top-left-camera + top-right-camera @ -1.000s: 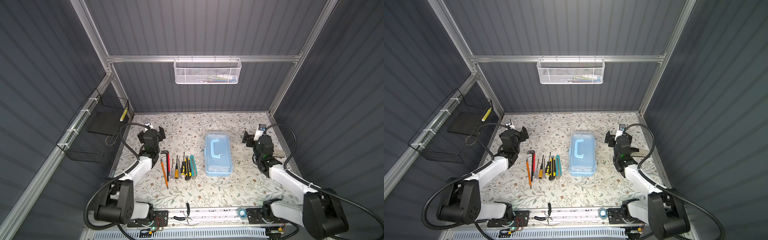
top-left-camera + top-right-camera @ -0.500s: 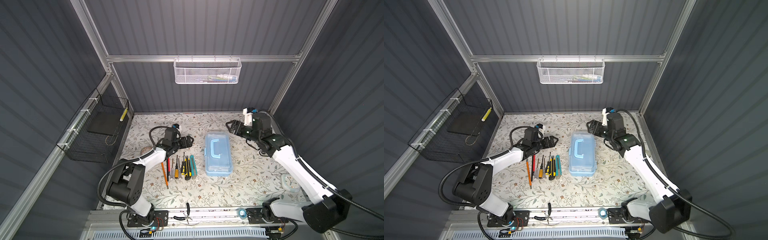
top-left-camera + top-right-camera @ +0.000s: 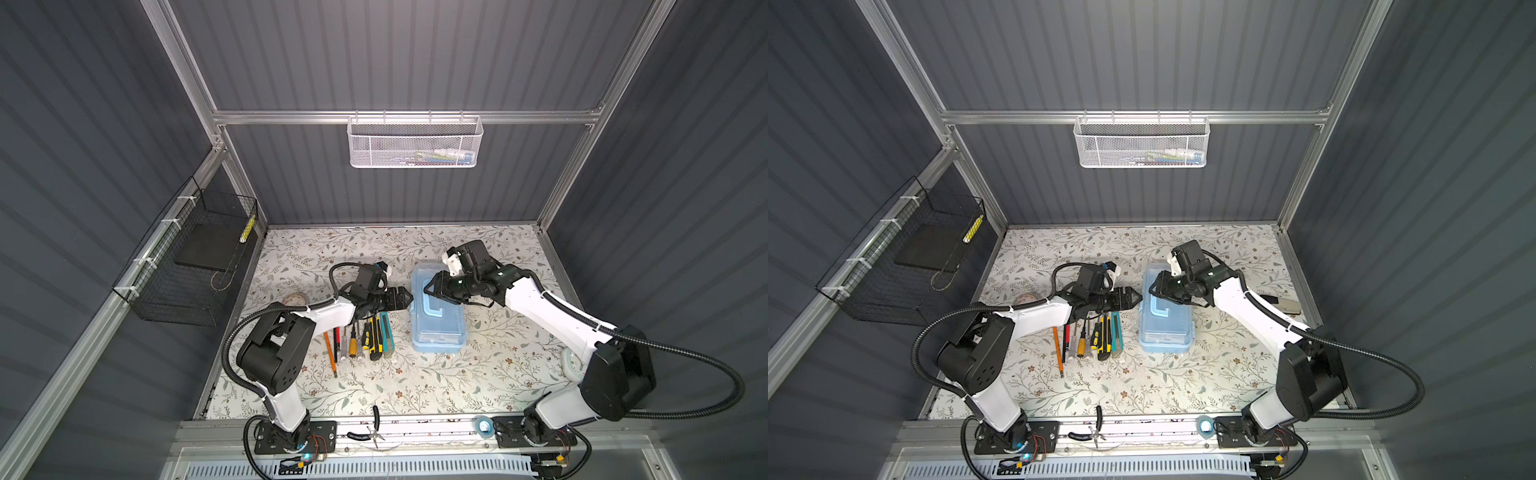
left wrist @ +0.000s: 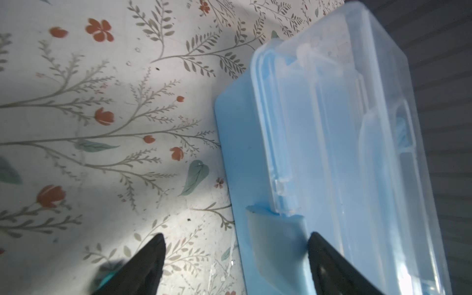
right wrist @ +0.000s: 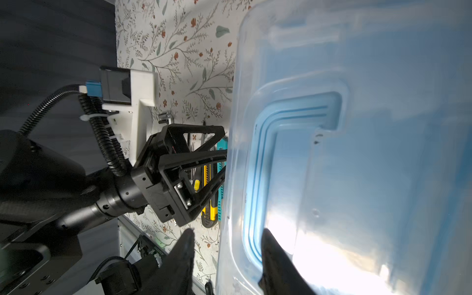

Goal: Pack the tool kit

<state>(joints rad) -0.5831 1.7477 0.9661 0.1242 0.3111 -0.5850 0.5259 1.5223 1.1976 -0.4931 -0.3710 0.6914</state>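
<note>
Surface: the table [image 3: 415,382] is covered by a matt floral-printed sheet. It is walled by grey ribbed panels at the back and both sides, and an aluminium rail runs along the front edge. Bare room is seen along the front strip, along the back edge, and right of the box up to the right arm's links.

Task thing: the box [image 3: 436,328] is small and rectangular, with a light-blue plastic base and a clear lid [image 3: 446,291]. A light-blue handle [image 3: 434,305] lies flat in a recess of the lid. The box is set near the table's middle with its long sides running back to front, and the lid is down.

The left gripper [image 3: 405,297] is held low at the box's left long side, toward its back half, with the jaws spread wide. In the left wrist view a light-blue latch tab [image 4: 275,235] is framed between the black fingers [image 4: 329,263]. Contact cannot be confirmed.

The right gripper [image 3: 430,286] is reached over the box's back-left part, with the jaws part-way narrowed and nothing clamped. In the right wrist view the lid's long rim is straddled, one finger over the table and the other over the lid beside the handle.

Tools are laid in a row just left of the box and parallel to it. The teal utility knife [image 3: 387,332] is nearest, then the yellow-black utility knife [image 3: 375,340], then the slim screwdrivers [image 3: 352,345].

A white mesh basket [image 3: 415,143] is hung on the back rail, and a black wire basket [image 3: 191,266] on the left wall.
</note>
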